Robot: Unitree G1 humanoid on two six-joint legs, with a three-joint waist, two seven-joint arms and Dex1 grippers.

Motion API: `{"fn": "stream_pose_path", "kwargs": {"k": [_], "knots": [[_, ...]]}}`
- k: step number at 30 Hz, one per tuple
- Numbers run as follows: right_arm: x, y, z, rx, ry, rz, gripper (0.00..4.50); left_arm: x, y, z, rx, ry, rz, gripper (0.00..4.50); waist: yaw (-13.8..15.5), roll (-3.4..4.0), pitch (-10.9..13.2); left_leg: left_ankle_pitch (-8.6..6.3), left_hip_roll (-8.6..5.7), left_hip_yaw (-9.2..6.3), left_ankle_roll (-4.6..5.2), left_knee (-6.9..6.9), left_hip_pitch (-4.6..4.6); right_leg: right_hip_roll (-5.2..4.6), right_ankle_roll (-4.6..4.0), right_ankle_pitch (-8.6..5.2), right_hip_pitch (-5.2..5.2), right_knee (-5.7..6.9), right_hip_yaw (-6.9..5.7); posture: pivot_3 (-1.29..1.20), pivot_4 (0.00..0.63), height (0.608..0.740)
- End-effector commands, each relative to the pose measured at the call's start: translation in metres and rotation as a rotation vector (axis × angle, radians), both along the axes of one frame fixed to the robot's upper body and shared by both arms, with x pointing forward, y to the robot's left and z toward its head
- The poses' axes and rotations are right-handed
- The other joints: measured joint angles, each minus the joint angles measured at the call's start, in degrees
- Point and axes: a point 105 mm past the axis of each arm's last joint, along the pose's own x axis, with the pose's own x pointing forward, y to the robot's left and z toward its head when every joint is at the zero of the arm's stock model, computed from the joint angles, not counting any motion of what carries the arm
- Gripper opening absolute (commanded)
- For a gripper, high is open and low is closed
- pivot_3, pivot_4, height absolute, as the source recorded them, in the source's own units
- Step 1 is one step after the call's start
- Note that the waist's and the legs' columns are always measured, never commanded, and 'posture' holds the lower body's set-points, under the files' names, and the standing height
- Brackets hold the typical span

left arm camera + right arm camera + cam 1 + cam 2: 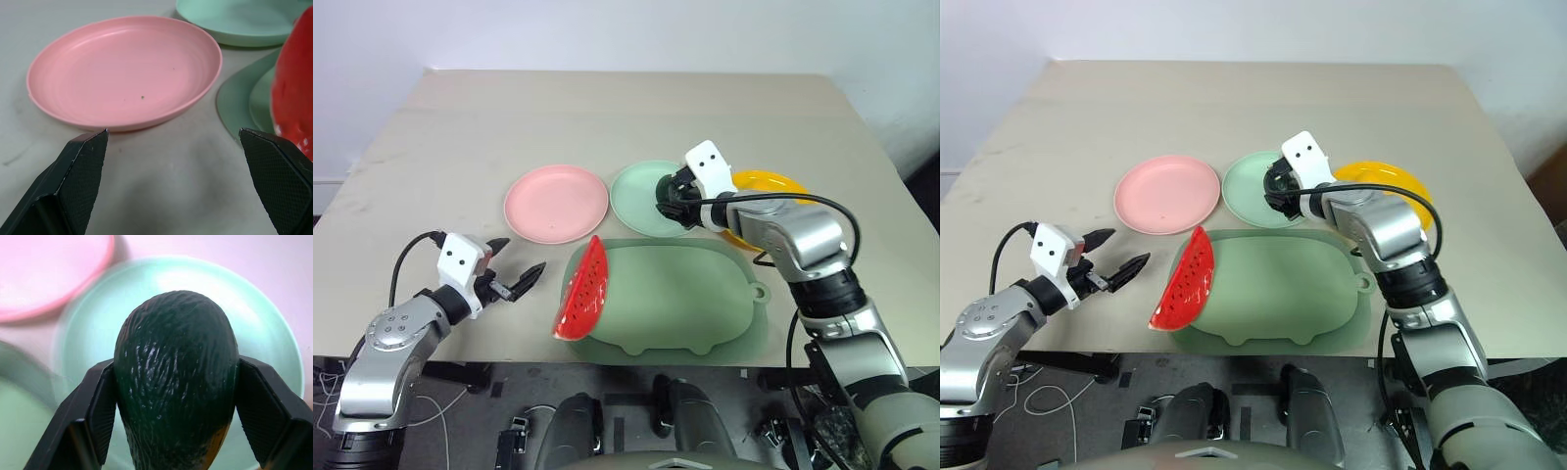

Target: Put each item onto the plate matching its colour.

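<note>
Avocado held over the mint plate, watermelon waiting on the pig tray.

At the near left, the left claw (515, 265) hovers just above the surface (431, 157) with its two fingers spread and nothing between them, pointing toward the pink plate (555, 203), which lies bare. Right of that claw, the watermelon wedge (584, 292) rests on the left end of the green pig-shaped tray (685, 304), rind toward the tray's middle. Beyond the tray sits the mint green plate (641, 196), beside the pink one. The right claw (171, 406) is clenched on the dark green avocado (176, 372), holding it over the mint plate's right part. Farthest right lies the yellow plate (769, 183), partly hidden behind the right arm.
</note>
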Motion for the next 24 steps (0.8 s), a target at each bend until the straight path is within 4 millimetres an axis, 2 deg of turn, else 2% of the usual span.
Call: {"fn": "stream_pose_path", "kwargs": {"k": [1, 4, 8, 11, 14, 16, 20, 24], "knots": [[0.012, 0.007, 0.014, -0.014, -0.087, 0.052, 3.45, -0.005, -0.004, 0.024, -0.014, -0.055, 0.021, 4.50, 0.03, 0.00, 0.00, 0.00, 0.01, -0.01, 0.00, 0.00, 0.00, 0.00, 0.00, 0.00, 0.00, 0.00, 0.00, 0.00, 0.150, 0.740], [0.017, 0.008, 0.016, -0.035, -0.133, 0.078, 4.48, -0.007, -0.010, 0.035, -0.032, -0.055, 0.041, 4.50, 0.13, 0.00, 0.00, 0.00, 0.01, 0.00, 0.00, 0.01, 0.00, -0.02, 0.01, 0.01, 0.01, 0.00, 0.00, 0.00, 0.150, 0.740], [0.014, 0.007, 0.044, -0.044, -0.337, 0.119, 4.48, -0.016, -0.030, 0.053, -0.043, -0.042, 0.006, 4.50, 0.25, -0.01, 0.01, 0.00, 0.00, -0.05, -0.01, 0.02, 0.00, -0.04, 0.01, 0.01, 0.03, 0.00, 0.00, 0.00, 0.150, 0.740], [0.004, 0.001, 0.058, -0.051, -0.440, 0.166, 4.48, -0.022, -0.045, 0.064, -0.051, -0.027, -0.031, 4.50, 0.37, -0.01, 0.01, 0.01, -0.01, -0.07, -0.03, 0.02, 0.01, -0.04, 0.02, 0.01, 0.04, 0.00, 0.00, 0.00, 0.150, 0.740], [-0.015, -0.014, 0.069, -0.055, -0.546, 0.231, 4.48, -0.026, -0.070, 0.075, -0.081, -0.008, -0.098, 4.50, 0.79, -0.04, 0.02, 0.03, -0.04, -0.18, -0.06, 0.03, 0.01, -0.04, 0.02, 0.01, 0.12, -0.03, -0.04, 0.00, 0.150, 0.740], [-0.032, -0.023, 0.072, 0.010, -0.555, 0.282, 4.48, -0.028, -0.085, 0.073, -0.053, 0.034, -0.139, 4.50, 1.05, -0.06, 0.03, 0.03, -0.06, -0.21, -0.06, 0.05, 0.05, -0.06, 0.03, 0.01, 0.20, -0.04, -0.07, 0.00, 0.150, 0.740], [-0.074, -0.036, 0.053, 0.077, -0.457, 0.440, 4.48, -0.023, -0.098, 0.059, -0.037, 0.156, -0.121, 4.50, 1.25, -0.05, 0.03, 0.04, -0.06, -0.20, -0.08, 0.05, 0.17, -0.02, 0.03, 0.02, 0.29, -0.04, -0.06, 0.00, 0.150, 0.740], [-0.101, -0.041, 0.029, 0.072, -0.358, 0.507, 4.48, -0.018, -0.106, 0.047, -0.037, 0.244, -0.109, 4.50, 1.32, -0.09, 0.05, 0.09, -0.07, -0.21, -0.17, 0.05, 0.23, 0.05, 0.01, 0.01, 0.33, -0.02, -0.06, 0.00, 0.150, 0.740]]}}
